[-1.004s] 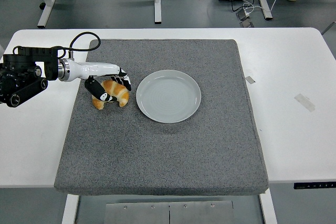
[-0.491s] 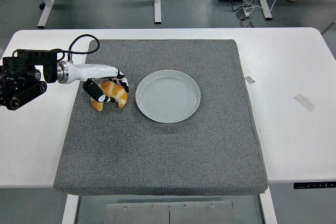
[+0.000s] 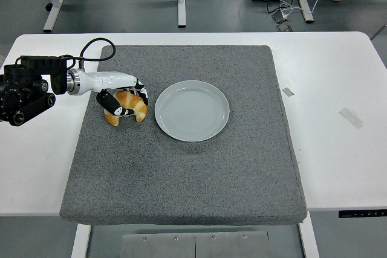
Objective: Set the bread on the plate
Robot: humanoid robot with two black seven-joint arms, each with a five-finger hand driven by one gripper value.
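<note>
Since a second ago your plate (image 3: 191,110) has slid slightly left, toward the bread (image 3: 128,106), and the mat's (image 3: 181,173) near edge has shifted a little too; your left hand (image 3: 121,100) has barely moved. You have that hand's fingers (image 3: 111,103) curled around the bread, a black digit wrapped over its front and others tucked behind its top. You can see the bread is a golden-brown crescent with a glossy, ridged crust, darker at its lower left tip. It sits on the mat just left of the plate, not on it, with a narrow strip of mat between them.

Your plate is round, pale grey-green and smooth, with a shallow rim and faint concentric rings. Your mat is a thick grey square with a coarse, felt-like nap and rounded corners, and its near edge overhangs the white table (image 3: 338,149). You have two scraps of tape (image 3: 351,117) stuck on the bare table to the right. Beyond the table you see a grey floor, white desk legs and cables. Your right arm is out of view.
</note>
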